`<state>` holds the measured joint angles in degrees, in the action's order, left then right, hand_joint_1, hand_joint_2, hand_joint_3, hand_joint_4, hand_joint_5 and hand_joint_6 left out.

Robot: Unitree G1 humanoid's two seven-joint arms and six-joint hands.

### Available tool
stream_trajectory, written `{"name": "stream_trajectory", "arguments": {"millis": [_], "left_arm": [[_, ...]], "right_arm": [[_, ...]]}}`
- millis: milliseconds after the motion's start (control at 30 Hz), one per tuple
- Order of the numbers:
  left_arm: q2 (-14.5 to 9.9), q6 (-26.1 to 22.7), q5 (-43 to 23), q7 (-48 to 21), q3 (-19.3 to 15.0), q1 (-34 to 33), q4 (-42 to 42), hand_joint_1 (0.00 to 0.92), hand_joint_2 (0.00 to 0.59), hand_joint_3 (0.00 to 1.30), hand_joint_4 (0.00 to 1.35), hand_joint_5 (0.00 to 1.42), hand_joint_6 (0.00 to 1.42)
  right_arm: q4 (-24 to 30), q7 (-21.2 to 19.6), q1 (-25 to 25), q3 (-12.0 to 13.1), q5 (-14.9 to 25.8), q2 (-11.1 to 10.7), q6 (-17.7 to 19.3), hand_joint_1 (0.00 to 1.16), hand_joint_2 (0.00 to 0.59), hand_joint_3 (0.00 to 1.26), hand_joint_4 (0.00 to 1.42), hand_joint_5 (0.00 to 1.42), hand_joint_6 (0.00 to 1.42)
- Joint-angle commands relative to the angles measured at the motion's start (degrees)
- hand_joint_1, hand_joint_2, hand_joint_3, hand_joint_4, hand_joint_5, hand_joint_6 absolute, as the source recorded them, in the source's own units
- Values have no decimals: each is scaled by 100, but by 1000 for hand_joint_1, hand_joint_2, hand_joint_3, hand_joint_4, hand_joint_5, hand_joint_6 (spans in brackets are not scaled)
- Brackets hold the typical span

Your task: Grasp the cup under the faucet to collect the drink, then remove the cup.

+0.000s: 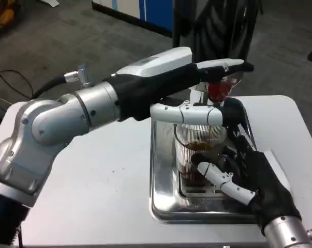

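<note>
While held, cup (198,152) part-filled, dark drink (199,146).

The clear ribbed plastic cup (198,151) of dark drink stands hemmed in on the shiny steel drip tray (163,199): the right hand (249,175) wraps it from the right and front, the left hand (184,82) stretches over it with a white finger above its rim, and the red-knobbed faucet (219,91) hangs just above. The tray's raised rim bars a low sideways slide. Open white table (106,183) lies to the tray's left under the long silver left forearm (68,121), and a narrower bare strip lies to its right.
</note>
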<state>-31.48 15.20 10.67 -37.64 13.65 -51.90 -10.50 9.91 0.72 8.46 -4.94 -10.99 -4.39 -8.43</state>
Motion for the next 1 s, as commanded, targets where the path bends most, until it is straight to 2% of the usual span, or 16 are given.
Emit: {"name": "stream_trajectory", "arguments": {"millis": [33,700,1000], "left_arm": [[-197,-203,151,-173,4,247,-224,0,93,98,0,50,77],[-186,65,97,-121,0,124,-646,0,91,98,0,50,77],[-69,117,-191,-38,-227,128,-800,0,90,98,0,49,77]], "right_arm": [[-152,-74,110,-47,-19,80,-32,629,221,26,54,184,98],[-525,-174,460,15,-9,58,52,617,229,27,54,184,81],[-553,-178,513,52,7,61,47,615,230,33,54,184,81]]}}
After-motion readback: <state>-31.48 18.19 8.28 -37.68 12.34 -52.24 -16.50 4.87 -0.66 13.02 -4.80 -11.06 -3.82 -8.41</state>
